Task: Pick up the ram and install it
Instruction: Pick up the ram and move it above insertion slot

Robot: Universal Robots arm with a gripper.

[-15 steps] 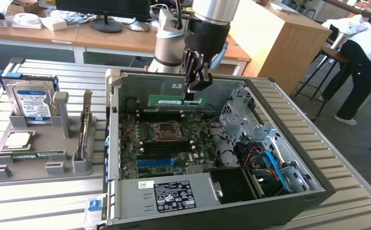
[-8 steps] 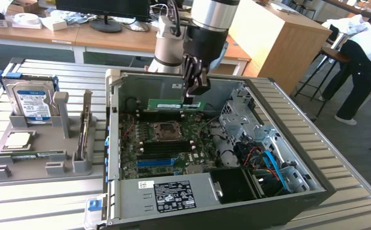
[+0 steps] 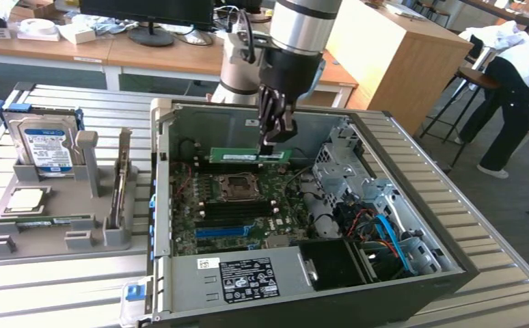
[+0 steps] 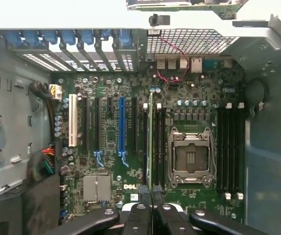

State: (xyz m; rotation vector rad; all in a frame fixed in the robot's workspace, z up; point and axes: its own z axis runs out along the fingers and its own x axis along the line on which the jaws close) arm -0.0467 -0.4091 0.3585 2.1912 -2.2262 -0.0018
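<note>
Exterior view: my hand is clamped on the ram, hanging inside the case above the board. Install step, I reckon; it needs squaring over a slot.

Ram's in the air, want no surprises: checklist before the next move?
1. Jaws shut on the ram: ok.
2. Ram level, held above the motherboard, not touching it: ok.
3. Ram runs parallel to the black memory slots: ok.
4. Those slots empty: ok.
5. Slot latches open: cannot tell.
6. Person at the exterior view's right, away from the table: ok.
</note>
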